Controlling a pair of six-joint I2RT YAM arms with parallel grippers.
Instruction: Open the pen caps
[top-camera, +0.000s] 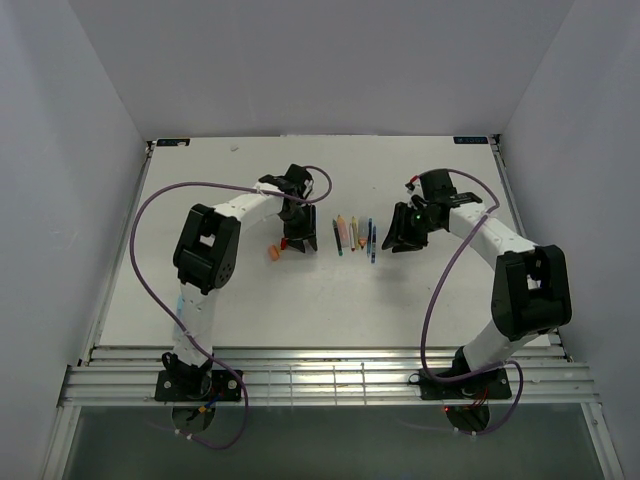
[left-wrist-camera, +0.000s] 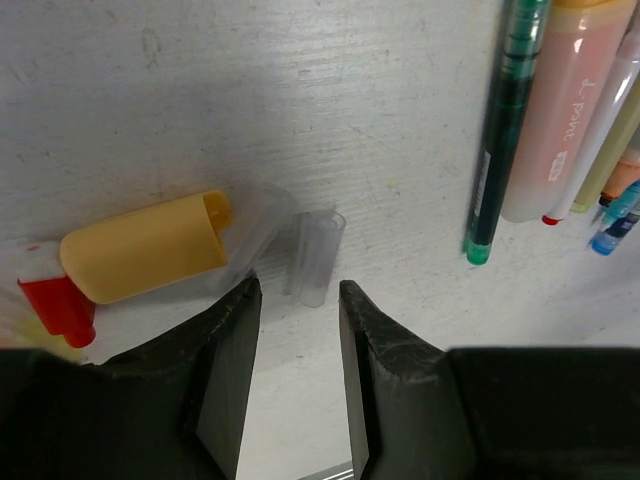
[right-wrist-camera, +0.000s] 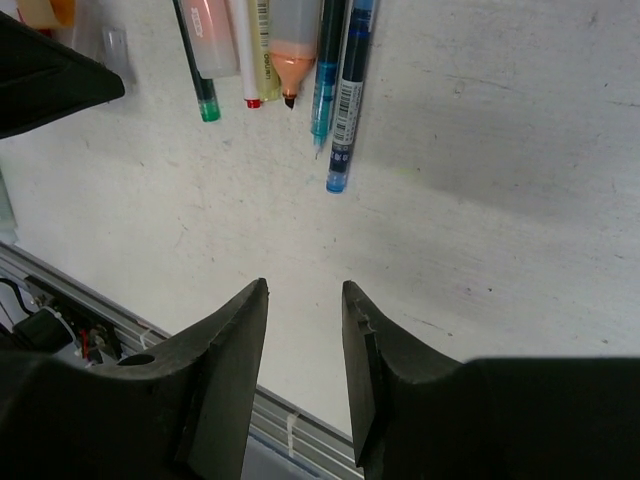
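Note:
Uncapped pens (top-camera: 355, 236) lie in a row mid-table between the arms; the left wrist view shows a green pen (left-wrist-camera: 505, 130) and a pink highlighter (left-wrist-camera: 575, 110). Left of the row lie loose pen caps: an orange-yellow one (left-wrist-camera: 140, 250), a red one (left-wrist-camera: 60, 305) and a clear one (left-wrist-camera: 315, 255). My left gripper (left-wrist-camera: 297, 290) is open, and the clear cap lies on the table just beyond its tips, touching neither finger. My right gripper (right-wrist-camera: 305, 285) hangs open and empty to the right of the row, with the blue pen (right-wrist-camera: 350, 90) and teal pen (right-wrist-camera: 325, 70) ahead of it.
The slatted metal front edge (right-wrist-camera: 150, 345) of the table runs well away from my right gripper. My left gripper (right-wrist-camera: 50, 80) shows as a dark shape at the top left of the right wrist view. White walls enclose the table on three sides.

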